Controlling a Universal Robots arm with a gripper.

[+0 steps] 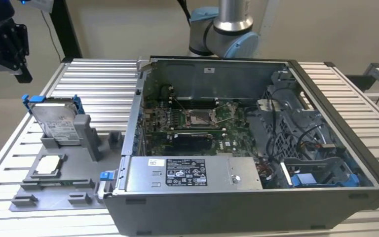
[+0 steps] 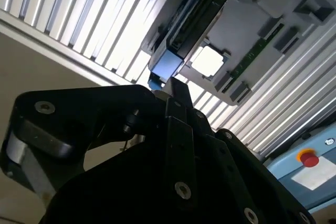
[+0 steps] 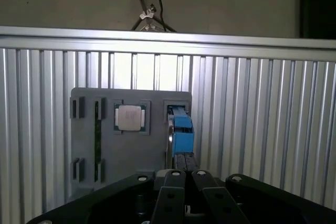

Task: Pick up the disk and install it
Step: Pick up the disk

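While exterior view shows disk (image 1: 56,121) label, first wrist view: edge.

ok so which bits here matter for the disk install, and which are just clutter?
Job: disk, standing in grey fixture; claw; open computer case.
Clutter: processor chip; power supply; emergency stop button.

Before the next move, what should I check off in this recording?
1. Disk upright in the fixture: ok.
2. Gripper apart from the disk: ok.
3. Gripper lined up with the disk's edge in the first wrist view: ok.
4. Chip lying apart from the disk: ok.
5. Case open on top: ok.
6. Room in the case for the disk: cannot tell.
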